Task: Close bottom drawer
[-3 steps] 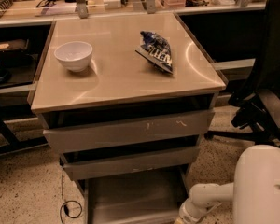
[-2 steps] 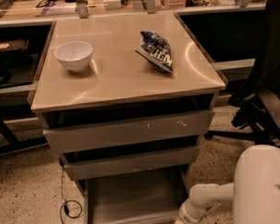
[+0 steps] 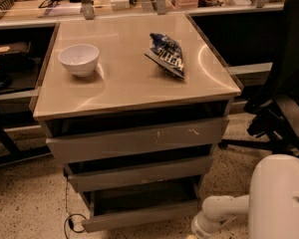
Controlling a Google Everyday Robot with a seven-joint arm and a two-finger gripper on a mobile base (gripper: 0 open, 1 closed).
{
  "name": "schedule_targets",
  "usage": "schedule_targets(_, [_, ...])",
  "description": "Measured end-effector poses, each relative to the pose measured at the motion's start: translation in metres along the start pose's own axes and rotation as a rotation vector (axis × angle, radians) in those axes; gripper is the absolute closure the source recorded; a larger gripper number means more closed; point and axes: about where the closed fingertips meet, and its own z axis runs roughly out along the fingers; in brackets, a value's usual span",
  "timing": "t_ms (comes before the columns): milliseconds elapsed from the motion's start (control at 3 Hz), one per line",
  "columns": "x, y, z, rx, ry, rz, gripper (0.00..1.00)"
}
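The bottom drawer [image 3: 139, 217] of the grey cabinet is a wide shallow grey drawer with a plain front strip. It stands out a short way past the two drawers above it, and a dark strip of its inside [image 3: 142, 202] shows. My white arm [image 3: 220, 212] reaches down at the lower right, just right of the drawer's front corner. My gripper is at the bottom edge of the camera view and barely shows.
The middle drawer front [image 3: 139, 173] and the scratched top drawer front [image 3: 139, 141] stand slightly out. A white bowl [image 3: 78, 59] and a blue snack bag [image 3: 167, 54] lie on the cabinet top. A black office chair [image 3: 284, 98] stands at the right. A cable [image 3: 72, 224] lies by the cabinet's left foot.
The bottom drawer has slid most of the way in: its flat floor showed far out before, and now its front strip is near the cabinet. My arm has hardly moved.
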Motion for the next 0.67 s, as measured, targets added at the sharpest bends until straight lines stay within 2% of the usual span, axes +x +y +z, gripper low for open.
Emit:
schedule_targets(333, [0.0, 0.0, 0.0, 0.0, 0.0, 0.0, 0.19])
schedule_targets(667, [0.0, 0.0, 0.0, 0.0, 0.0, 0.0, 0.42])
